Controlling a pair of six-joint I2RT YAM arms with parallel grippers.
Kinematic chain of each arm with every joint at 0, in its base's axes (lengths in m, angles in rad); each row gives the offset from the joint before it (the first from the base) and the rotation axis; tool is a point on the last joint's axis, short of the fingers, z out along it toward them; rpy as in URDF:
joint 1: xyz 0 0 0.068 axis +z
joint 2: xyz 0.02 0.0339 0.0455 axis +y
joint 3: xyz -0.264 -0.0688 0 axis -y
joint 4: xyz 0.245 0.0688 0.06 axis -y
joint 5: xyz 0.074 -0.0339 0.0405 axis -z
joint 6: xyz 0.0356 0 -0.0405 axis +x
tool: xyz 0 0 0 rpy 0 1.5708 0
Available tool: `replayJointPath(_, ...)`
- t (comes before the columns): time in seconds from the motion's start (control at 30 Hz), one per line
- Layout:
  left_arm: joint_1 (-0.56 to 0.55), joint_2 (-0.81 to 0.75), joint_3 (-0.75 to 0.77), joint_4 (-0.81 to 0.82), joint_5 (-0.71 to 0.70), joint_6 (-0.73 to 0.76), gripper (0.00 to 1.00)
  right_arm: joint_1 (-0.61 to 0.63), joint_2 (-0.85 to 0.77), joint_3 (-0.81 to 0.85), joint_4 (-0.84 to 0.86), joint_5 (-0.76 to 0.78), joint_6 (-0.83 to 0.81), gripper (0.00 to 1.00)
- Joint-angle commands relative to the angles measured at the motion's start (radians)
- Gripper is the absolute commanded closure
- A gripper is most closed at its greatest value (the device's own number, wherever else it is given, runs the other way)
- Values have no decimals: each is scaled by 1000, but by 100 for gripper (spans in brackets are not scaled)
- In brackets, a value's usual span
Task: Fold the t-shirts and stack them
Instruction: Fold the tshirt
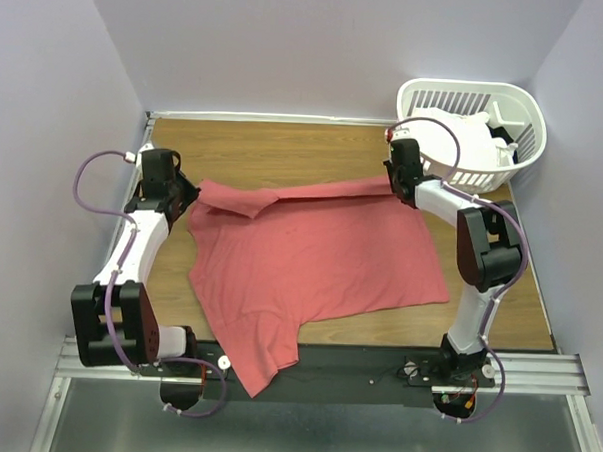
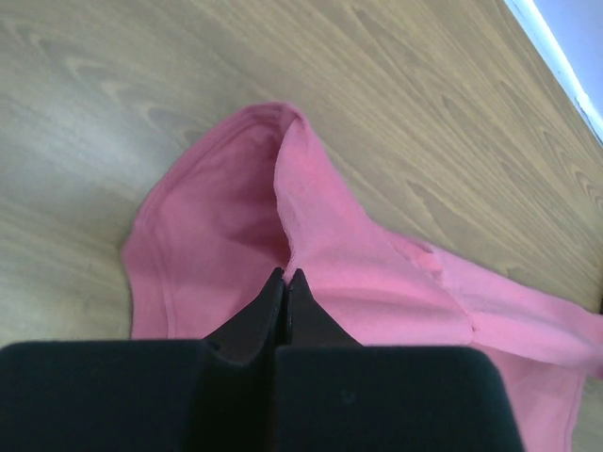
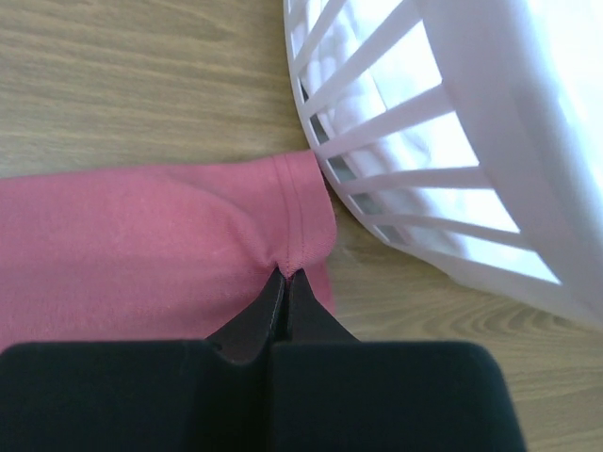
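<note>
Closest up, left hand [image 2: 285, 274] fully closed, pinching a raised fold of the coral-red t-shirt [image 2: 226, 226] at its far left corner; right hand [image 3: 285, 273] fully closed too, nipping the stitched hem at the far right corner, just beside the laundry basket [image 3: 471, 122]; counted: two hands, one coral-red t-shirt, one basket, white t-shirts [image 1: 456, 133] bunched inside it, number impossible to tell; from the top only: whole red shirt spread across the wooden table [image 1: 285, 150], one part hanging over the near edge; from the right wrist only: white cloth behind the basket slats; from the left wrist only: hemmed edge curled upward.
</note>
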Motion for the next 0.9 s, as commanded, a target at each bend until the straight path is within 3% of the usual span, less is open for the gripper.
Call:
replayJointPath(0.0,1,-72,-61,-49,4,-44,100,-8,-45,-40,14,66,22,99)
replayJointPath(0.3,1,-217,-252,-52,6,-98,100,-8,-44,-83,16,92,45,99)
replayJointPath(0.87,1,-227,-447,83,147,-179,100,-8,-21,-92,13,105,81,98)
